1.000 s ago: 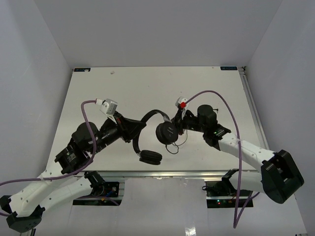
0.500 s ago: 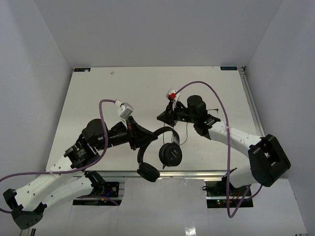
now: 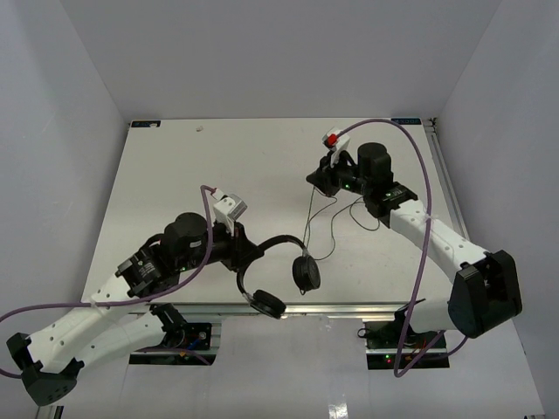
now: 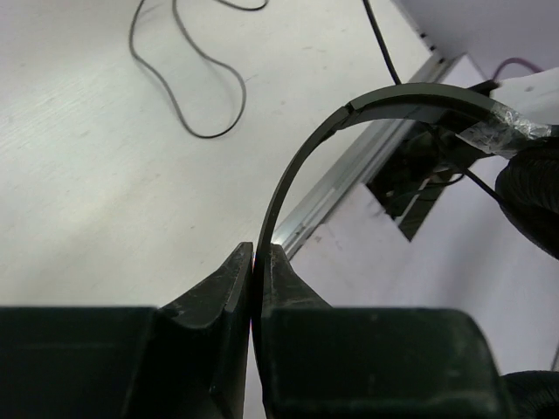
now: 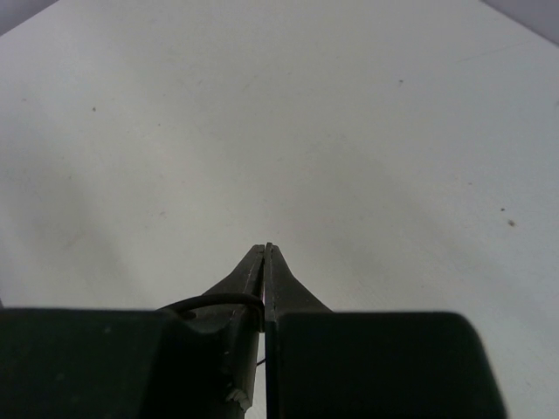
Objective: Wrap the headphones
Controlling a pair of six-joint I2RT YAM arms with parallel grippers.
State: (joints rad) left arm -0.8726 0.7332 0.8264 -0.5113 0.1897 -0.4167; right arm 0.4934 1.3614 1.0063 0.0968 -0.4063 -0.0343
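The black headphones (image 3: 279,243) hang near the table's front edge, held by the thin headband (image 4: 301,161). My left gripper (image 3: 251,250) is shut on the headband (image 4: 258,262). Two round earcups show in the top view: one (image 3: 305,273) to the right, one (image 3: 267,304) over the front edge. The thin dark cord (image 3: 307,220) runs up from the headphones to my right gripper (image 3: 313,180), which is shut on the cord (image 5: 214,303) above the table's right middle. A loose loop of cord (image 4: 188,65) lies on the table. The plug is not visible.
The white table (image 3: 175,166) has a metal rail along its front edge (image 3: 349,307) and a rail on the right side (image 3: 445,188). Purple robot cables (image 3: 410,157) arch over both arms. Grey walls surround the table.
My right gripper has moved back and to the right with the cord, drawing it out. My left gripper has carried the headphones toward the front edge and turned them.
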